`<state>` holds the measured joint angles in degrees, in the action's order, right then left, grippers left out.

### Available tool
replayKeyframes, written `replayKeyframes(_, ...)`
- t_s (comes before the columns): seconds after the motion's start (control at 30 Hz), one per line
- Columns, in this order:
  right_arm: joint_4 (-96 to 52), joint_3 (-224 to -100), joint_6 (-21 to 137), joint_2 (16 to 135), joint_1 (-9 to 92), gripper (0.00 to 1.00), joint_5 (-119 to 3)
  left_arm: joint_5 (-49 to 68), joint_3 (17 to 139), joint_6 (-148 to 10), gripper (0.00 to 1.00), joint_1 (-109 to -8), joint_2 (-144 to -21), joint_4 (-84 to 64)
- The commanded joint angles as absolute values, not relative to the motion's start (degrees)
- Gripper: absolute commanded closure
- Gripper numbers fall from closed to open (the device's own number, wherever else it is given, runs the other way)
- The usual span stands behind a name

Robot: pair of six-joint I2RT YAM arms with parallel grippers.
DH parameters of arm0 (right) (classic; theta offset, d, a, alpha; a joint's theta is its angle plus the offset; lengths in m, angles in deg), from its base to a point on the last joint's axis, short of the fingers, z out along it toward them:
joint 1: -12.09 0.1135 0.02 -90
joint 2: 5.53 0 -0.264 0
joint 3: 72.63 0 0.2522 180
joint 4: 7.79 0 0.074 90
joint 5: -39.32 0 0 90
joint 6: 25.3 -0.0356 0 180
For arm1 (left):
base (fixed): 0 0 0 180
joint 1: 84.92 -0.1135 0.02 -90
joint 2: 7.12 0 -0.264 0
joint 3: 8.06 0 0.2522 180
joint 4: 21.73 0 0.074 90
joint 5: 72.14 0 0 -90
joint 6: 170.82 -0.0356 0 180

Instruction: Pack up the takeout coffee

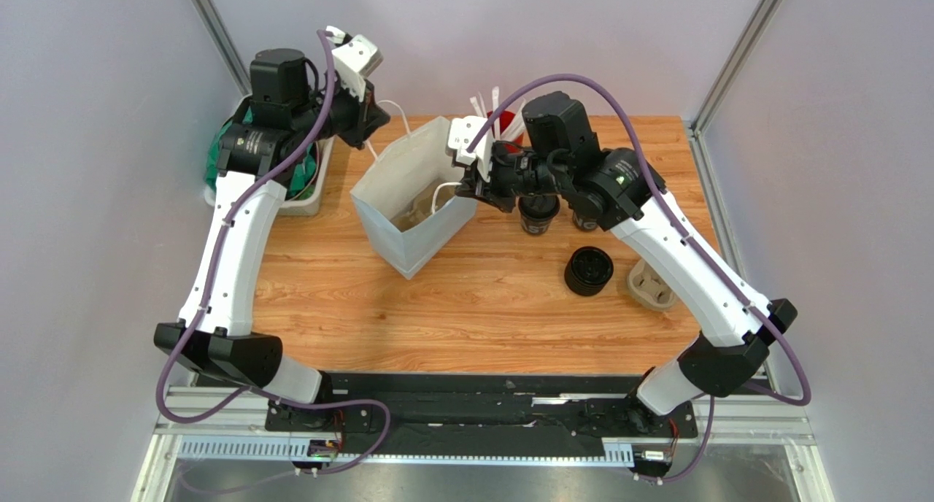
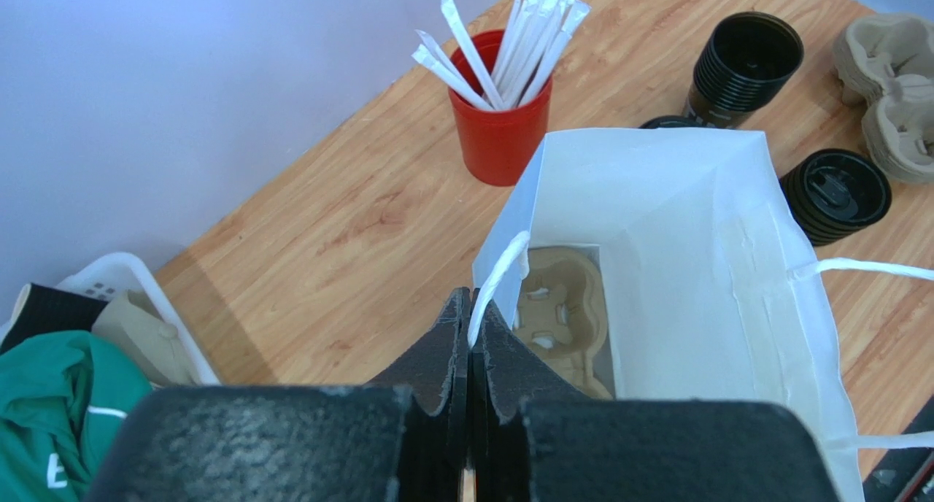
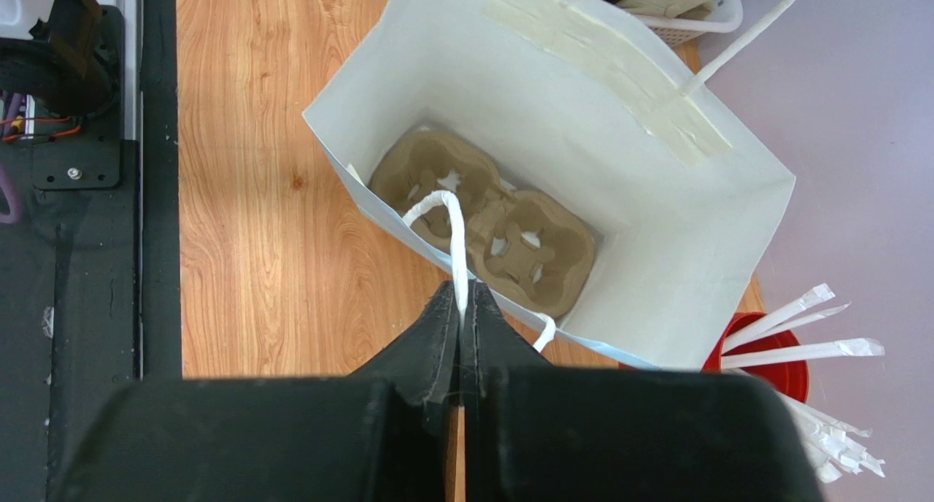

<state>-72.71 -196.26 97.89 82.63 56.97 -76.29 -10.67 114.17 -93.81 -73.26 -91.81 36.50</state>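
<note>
A white paper bag [image 1: 408, 215] stands open mid-table with a brown two-slot carrier [image 3: 488, 223] on its bottom. My left gripper [image 1: 375, 117] is shut on the bag's far white handle [image 2: 499, 274] and my right gripper [image 1: 474, 182] is shut on the near-right handle [image 3: 450, 231], so the mouth is spread open. A lidded black cup [image 1: 589, 270] stands right of the bag and shows in the left wrist view [image 2: 839, 190]. Another black cup [image 1: 537, 213], open-topped [image 2: 745, 62], stands partly under my right arm. No cup is in the bag.
A red cup of white straws [image 1: 502, 121] stands behind the bag. Spare brown carriers [image 1: 650, 285] lie at the right. A white basket [image 1: 302, 201] with green and brown things sits at the left edge.
</note>
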Motion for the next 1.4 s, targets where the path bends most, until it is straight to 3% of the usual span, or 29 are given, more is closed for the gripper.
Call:
replayKeyframes(0.0, -68.32, -193.46, 95.37, 81.57, 57.26, 1.00, -75.20, -11.85, 109.87, -95.05, 0.99, -73.15, -93.08, 35.98)
replayKeyframes(0.2, -60.50, -181.06, 95.81, 80.07, 57.44, 1.00, -71.08, -9.74, 105.37, -96.02, 0.96, -73.15, -95.54, 36.24)
replayKeyframes(0.5, -62.77, -184.04, 94.41, 78.14, 57.53, 1.00, -72.21, -9.65, 120.21, -96.55, 0.98, -72.88, -99.67, 40.63)
replayKeyframes(0.67, -64.88, -179.92, 96.15, 76.12, 57.96, 1.00, -75.99, -10.96, 124.18, -97.51, 0.99, -72.27, -100.11, 40.99)
replayKeyframes(0.97, -62.51, -156.37, 99.59, 71.11, 60.69, 1.00, -78.63, -12.46, 106.27, -102.96, 1.00, -67.96, -93.44, 38.71)
replayKeyframes(1.37, -66.21, -147.04, 103.28, 65.84, 64.29, 1.00, -78.11, -22.12, 96.32, -103.23, 1.00, -66.47, -82.80, 39.23)
